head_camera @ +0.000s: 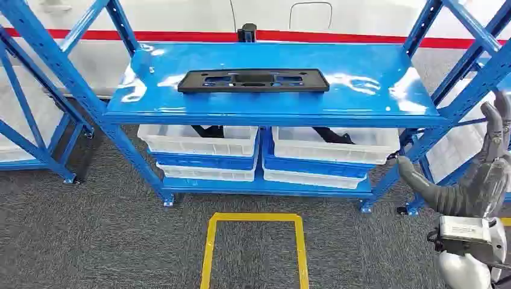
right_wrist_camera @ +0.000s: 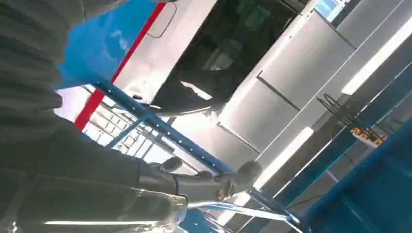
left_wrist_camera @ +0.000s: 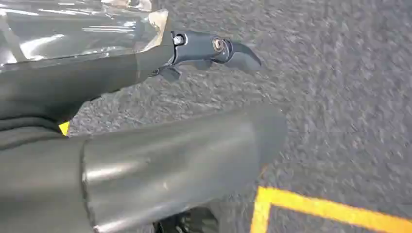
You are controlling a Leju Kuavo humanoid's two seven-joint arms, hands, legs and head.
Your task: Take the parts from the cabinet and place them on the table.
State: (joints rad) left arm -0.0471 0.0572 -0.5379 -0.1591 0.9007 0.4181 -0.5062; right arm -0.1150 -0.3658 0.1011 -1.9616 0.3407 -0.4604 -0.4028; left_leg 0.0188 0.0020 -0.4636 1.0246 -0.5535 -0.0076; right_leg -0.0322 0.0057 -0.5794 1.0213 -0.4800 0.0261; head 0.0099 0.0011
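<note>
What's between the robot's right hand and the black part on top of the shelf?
In the head view, bare blue shelf top and the rack's upright separate the right hand from the black part.

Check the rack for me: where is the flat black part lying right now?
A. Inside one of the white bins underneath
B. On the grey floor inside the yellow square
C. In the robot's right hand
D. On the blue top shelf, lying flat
D. In the head view the flat black part lies on the blue top shelf, above the white bins; the right hand is raised off to the side with nothing in it.
</note>
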